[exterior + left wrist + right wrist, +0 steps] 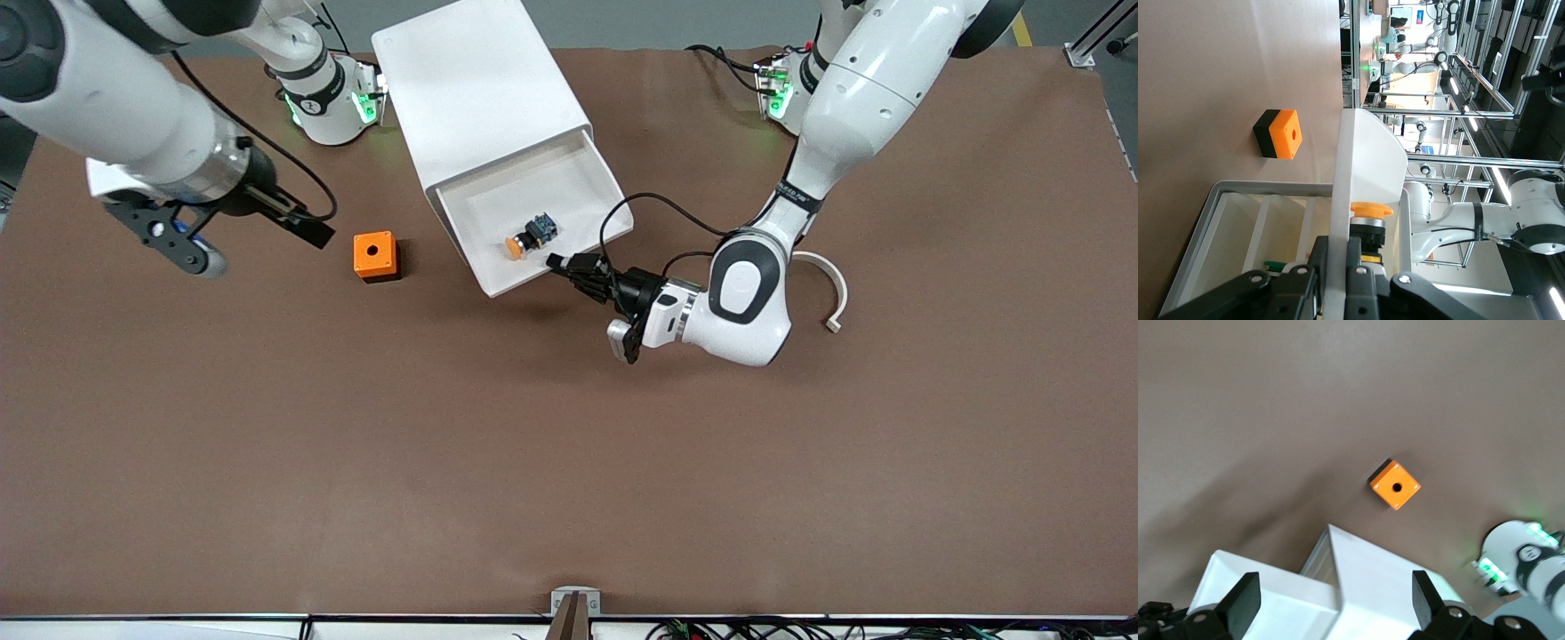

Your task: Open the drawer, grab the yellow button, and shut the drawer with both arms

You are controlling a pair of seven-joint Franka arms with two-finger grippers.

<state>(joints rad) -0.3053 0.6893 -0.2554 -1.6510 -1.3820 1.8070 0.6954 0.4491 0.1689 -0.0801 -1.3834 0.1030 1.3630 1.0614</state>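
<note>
1. Currently the left gripper (569,267) is closed on the front wall of the drawer (569,253), near its middle; in the left wrist view its fingers (1355,267) stand one on each side of that white wall.
2. Inside the drawer, the button (530,236) lies on the drawer floor, near the clamped front wall and just beside the left gripper. Its orange-yellow cap points toward the drawer's side wall nearer the right arm; its bluish rear end points toward the opposite side wall.
3. Drawer position: pulled out of the cabinet, with its floor exposed from above.
4. The right gripper (253,236) hangs with its fingers spread wide and nothing between them, over the table toward the right arm's end, well apart from the drawer. This arm is moving.
5. An orange cube with a hole (375,256) rests on the table between the right gripper and the drawer.
6. A white curved part (831,289) lies on the table beside the left arm.
7. Limits of view: the left wrist view shows only the button's cap (1371,210) and part of its black body past the drawer wall; the lower drawers cannot be made out in the front view.
</note>
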